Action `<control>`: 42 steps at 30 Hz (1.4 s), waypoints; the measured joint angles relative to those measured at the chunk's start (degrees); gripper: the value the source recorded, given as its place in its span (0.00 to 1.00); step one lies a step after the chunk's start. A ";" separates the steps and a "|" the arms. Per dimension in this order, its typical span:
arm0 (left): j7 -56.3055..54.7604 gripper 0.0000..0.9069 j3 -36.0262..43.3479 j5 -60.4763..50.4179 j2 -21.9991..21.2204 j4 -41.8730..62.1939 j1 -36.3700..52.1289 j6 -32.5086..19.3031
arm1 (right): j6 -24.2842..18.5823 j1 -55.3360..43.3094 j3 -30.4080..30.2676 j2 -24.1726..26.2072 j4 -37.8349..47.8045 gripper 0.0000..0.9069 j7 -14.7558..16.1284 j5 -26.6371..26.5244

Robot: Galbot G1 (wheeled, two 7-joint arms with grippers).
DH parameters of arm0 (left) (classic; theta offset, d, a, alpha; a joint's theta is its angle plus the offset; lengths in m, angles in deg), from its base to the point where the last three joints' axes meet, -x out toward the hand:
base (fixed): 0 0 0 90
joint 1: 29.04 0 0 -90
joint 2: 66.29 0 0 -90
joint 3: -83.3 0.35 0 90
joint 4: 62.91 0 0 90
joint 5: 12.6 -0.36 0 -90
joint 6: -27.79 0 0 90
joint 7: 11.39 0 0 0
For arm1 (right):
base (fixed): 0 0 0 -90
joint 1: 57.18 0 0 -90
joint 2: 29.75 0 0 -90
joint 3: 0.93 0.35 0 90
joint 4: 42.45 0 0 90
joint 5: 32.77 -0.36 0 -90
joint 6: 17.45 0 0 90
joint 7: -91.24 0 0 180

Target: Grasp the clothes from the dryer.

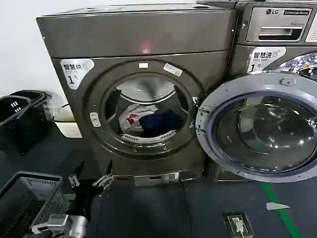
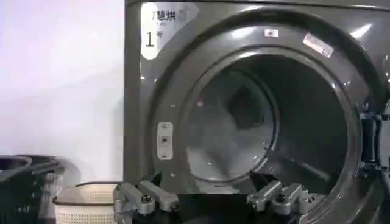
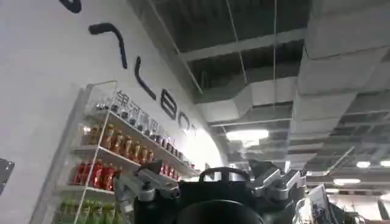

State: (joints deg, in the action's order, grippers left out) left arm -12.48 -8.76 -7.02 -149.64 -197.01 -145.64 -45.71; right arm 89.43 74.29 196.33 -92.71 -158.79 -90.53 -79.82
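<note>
Dryer (image 1: 138,99) | label "1" (image 1: 73,78) | left end effector (image 1: 90,179) apart, right (image 3: 210,185) apart

White wall (image 1: 20,49), dark floor (image 1: 148,208), green floor stripe (image 1: 282,210), black baskets (image 1: 22,111).

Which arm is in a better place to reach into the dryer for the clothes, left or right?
Left. The left gripper is open, low before the dryer, facing its open porthole where the clothes lie. The right gripper points up at the ceiling.
</note>
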 measured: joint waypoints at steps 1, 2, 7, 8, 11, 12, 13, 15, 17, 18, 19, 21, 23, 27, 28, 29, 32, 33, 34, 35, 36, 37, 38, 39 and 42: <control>0.00 1.00 0.01 0.00 0.01 -0.03 0.00 0.07 | -0.31 -0.01 -0.03 -0.09 0.07 1.00 0.19 -0.04; 0.00 1.00 0.03 0.01 0.01 -0.05 0.02 0.09 | -0.57 -0.04 -0.05 -0.22 0.08 1.00 0.40 -0.09; -0.01 1.00 0.17 0.06 -0.24 -0.12 0.19 0.15 | -1.28 -0.14 -0.09 -0.38 -0.11 1.00 0.83 -0.51; -0.03 1.00 0.15 0.06 -0.29 -0.12 0.20 0.16 | -1.43 -0.14 -0.07 -0.37 -0.09 1.00 0.87 -0.58; -0.03 1.00 0.02 0.05 -0.30 -0.08 0.21 0.11 | -1.74 -0.14 -0.06 -0.37 -0.08 1.00 0.94 -0.72; -0.02 1.00 0.01 0.03 -0.30 -0.06 0.22 0.10 | -1.82 -0.16 -0.05 -0.37 -0.07 1.00 0.99 -0.76; -0.01 1.00 0.01 0.03 -0.33 -0.05 0.26 0.10 | -1.87 -0.18 -0.03 -0.38 -0.07 1.00 1.03 -0.78; 0.00 1.00 0.04 0.02 -0.40 -0.04 0.36 0.13 | -1.98 -0.23 0.04 -0.44 -0.06 1.00 1.09 -0.85; 0.01 1.00 0.05 0.02 -0.40 0.08 0.48 0.18 | -2.07 -0.29 0.05 -0.56 -0.06 1.00 1.11 -0.88; 0.01 1.00 0.04 0.02 -0.37 0.12 0.54 0.19 | -2.12 -0.31 0.05 -0.59 -0.07 1.00 1.12 -0.88; 0.12 1.00 0.02 0.02 -0.32 0.11 0.55 0.17 | -2.18 -0.33 0.00 -0.60 -0.10 1.00 1.16 -0.88; 0.26 1.00 -0.04 0.02 -0.28 0.11 0.57 0.15 | -2.23 -0.40 -0.09 -0.61 -0.19 1.00 1.21 -0.95; 0.27 1.00 -0.13 0.02 -0.29 0.09 0.56 0.15 | -2.26 -0.41 -0.10 -0.63 -0.23 1.00 1.25 -1.06; 0.26 1.00 -0.20 0.01 -0.37 0.05 0.43 0.13 | -2.34 -0.28 0.22 -0.62 -0.06 1.00 1.30 -1.25; 0.26 1.00 -0.20 0.01 -0.41 0.05 0.47 0.13 | -2.36 -0.28 0.27 -0.62 -0.04 1.00 1.34 -1.29; 0.26 1.00 -0.19 0.01 -0.45 0.06 0.53 0.13 | -2.40 -0.28 0.32 -0.62 -0.03 1.00 1.36 -1.32; 0.25 1.00 -0.17 0.00 -0.51 0.14 0.67 0.12 | -2.46 -0.39 0.30 -0.67 -0.02 1.00 1.36 -1.36; 0.25 1.00 -0.17 0.00 -0.50 0.14 0.67 0.12 | -2.47 -0.44 0.25 -0.67 -0.02 1.00 1.36 -1.37; 0.25 1.00 -0.20 0.01 -0.44 0.14 0.62 0.12 | -2.47 -0.47 0.21 -0.67 -0.03 1.00 1.36 -1.38; 0.25 1.00 -0.24 0.03 -0.41 0.14 0.62 0.12 | -2.49 -0.49 0.18 -0.67 -0.05 1.00 1.36 -1.38; 0.25 1.00 -0.28 0.06 -0.39 0.14 0.63 0.12 | -2.50 -0.51 0.14 -0.67 -0.06 1.00 1.37 -1.39; 0.24 1.00 -0.30 0.06 -0.39 0.14 0.66 0.12 | -2.50 -0.51 0.13 -0.67 -0.07 1.00 1.37 -1.39; 0.24 1.00 -0.30 0.06 -0.39 0.15 0.67 0.12 | -2.51 -0.51 0.12 -0.66 -0.07 1.00 1.38 -1.40; 0.25 1.00 -0.30 0.06 -0.37 0.16 0.64 0.12 | -2.54 -0.49 0.12 -0.65 -0.06 1.00 1.38 -1.42; 0.25 1.00 -0.27 0.03 -0.34 0.25 0.58 0.08 | -2.57 -0.40 0.18 -0.64 -0.06 1.00 1.42 -1.59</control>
State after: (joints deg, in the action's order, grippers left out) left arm -12.23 -9.03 -6.99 -149.98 -196.76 -145.06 -45.63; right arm 86.86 73.89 196.50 -93.35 -158.85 -89.11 -81.42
